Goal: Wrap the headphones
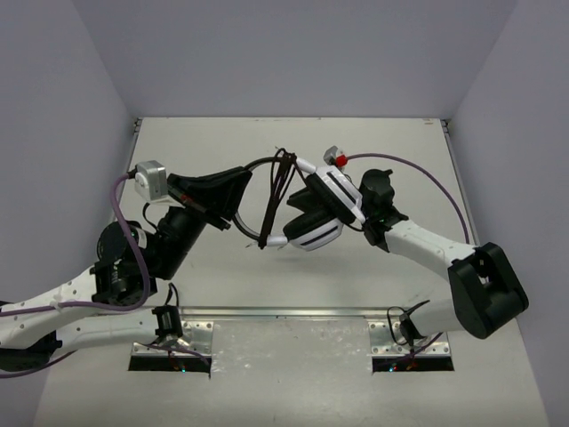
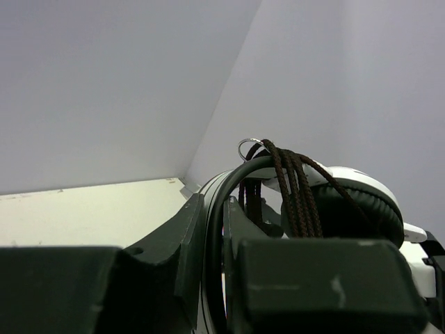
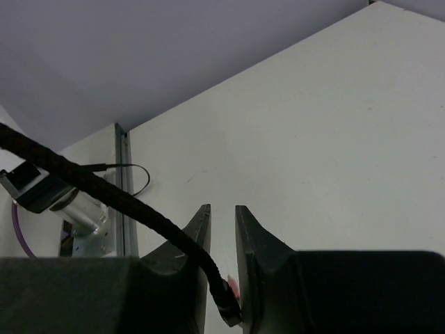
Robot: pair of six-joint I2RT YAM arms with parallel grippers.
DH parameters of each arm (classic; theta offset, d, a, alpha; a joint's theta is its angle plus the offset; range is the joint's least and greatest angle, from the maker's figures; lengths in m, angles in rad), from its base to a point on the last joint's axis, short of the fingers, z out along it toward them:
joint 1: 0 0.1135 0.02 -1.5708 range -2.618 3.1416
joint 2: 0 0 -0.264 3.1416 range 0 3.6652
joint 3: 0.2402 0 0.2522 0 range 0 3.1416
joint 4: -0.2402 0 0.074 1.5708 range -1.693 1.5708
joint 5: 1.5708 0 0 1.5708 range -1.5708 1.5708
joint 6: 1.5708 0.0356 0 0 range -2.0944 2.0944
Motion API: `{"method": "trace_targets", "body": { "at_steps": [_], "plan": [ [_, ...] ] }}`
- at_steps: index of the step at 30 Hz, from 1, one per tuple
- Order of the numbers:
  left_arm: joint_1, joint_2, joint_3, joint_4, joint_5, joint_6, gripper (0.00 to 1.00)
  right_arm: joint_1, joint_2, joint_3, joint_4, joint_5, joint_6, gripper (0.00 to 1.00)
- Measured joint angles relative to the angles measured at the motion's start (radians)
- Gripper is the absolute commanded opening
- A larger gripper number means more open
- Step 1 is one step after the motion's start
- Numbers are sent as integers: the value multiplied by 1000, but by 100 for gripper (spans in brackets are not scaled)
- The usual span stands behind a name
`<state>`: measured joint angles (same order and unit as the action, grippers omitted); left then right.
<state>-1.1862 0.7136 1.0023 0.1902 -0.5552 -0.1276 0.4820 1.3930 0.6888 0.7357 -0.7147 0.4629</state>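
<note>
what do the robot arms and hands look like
Both arms have white link shells and black joint housings: left arm, right arm. Thick purple cables trail along each. The left hand and right hand have dark, wedge-shaped fingers with scuff marks.

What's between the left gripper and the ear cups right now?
The thin headband, clamped in the left gripper, with the cord looped over it short of the ear cups. Clearest in the left wrist view.

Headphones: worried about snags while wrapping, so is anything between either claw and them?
Yes, the cord is looped over the headband between the left claw and the ear cups. The left claw grips the headband of the headphones, and the right claw is still part open around the end of the cord.
</note>
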Motion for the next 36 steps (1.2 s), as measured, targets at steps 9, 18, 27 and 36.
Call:
{"method": "trace_targets", "body": {
  "at_steps": [9, 18, 27, 36],
  "plan": [
    [0, -5, 0, 30, -81, 10, 0, 0, 0, -31, 63, -29, 31, 27],
    [0, -11, 0, 42, -122, 27, 0, 7, 10, -97, 143, -49, 65, 29],
    [0, -2, 0, 84, -184, 61, 0, 27, 15, -134, 169, -47, 67, 15],
    [0, 58, 0, 140, -292, 120, 1, 68, 13, -205, 206, -30, 64, 12]
  ]
}}
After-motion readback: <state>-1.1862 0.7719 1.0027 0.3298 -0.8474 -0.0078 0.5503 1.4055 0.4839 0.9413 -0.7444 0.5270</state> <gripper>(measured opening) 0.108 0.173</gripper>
